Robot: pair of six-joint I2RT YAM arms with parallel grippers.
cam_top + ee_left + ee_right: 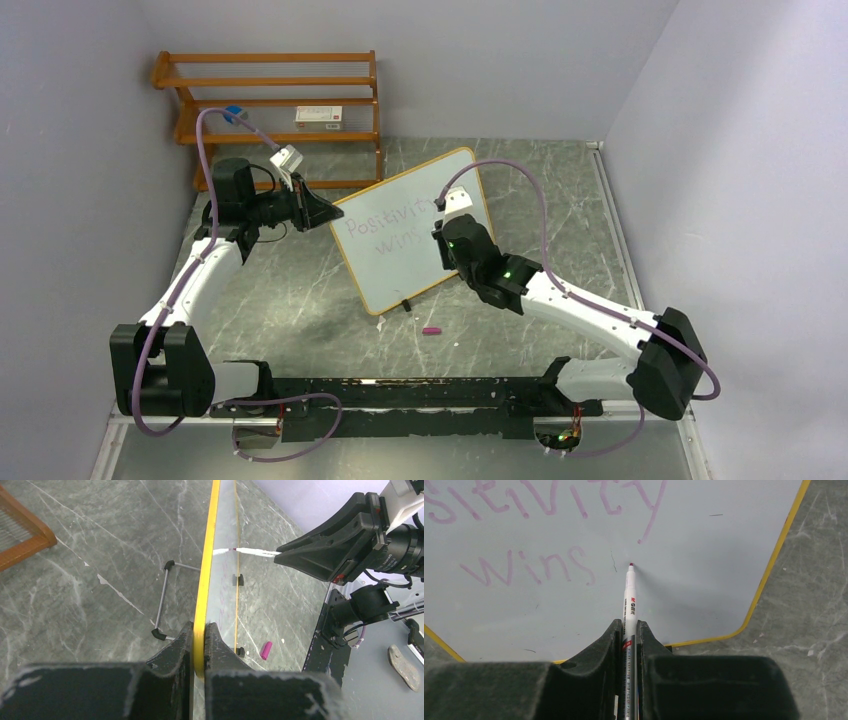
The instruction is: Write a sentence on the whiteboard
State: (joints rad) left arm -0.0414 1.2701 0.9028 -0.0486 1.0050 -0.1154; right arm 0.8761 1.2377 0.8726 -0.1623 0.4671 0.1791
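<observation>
The whiteboard [400,270] stands tilted on the floor, yellow-edged, with two small black feet. The sentence [385,228], thin purple handwriting, reads "Positivity" above "wins" [539,567]. My left gripper [200,630] is shut on the board's yellow rim [207,555] at its left side. My right gripper [628,625] is shut on a white marker [630,595]. The marker's purple tip sits at the board face [704,555] just right of "wins". In the left wrist view the marker [250,552] reaches the board from the right gripper [278,553].
A purple marker cap [431,330] lies on the grey marbled floor in front of the board, and shows again as the cap [266,650]. A wooden shelf [270,100] with a small box [320,115] stands against the back wall. The board's wire stand [162,600] sticks out behind it.
</observation>
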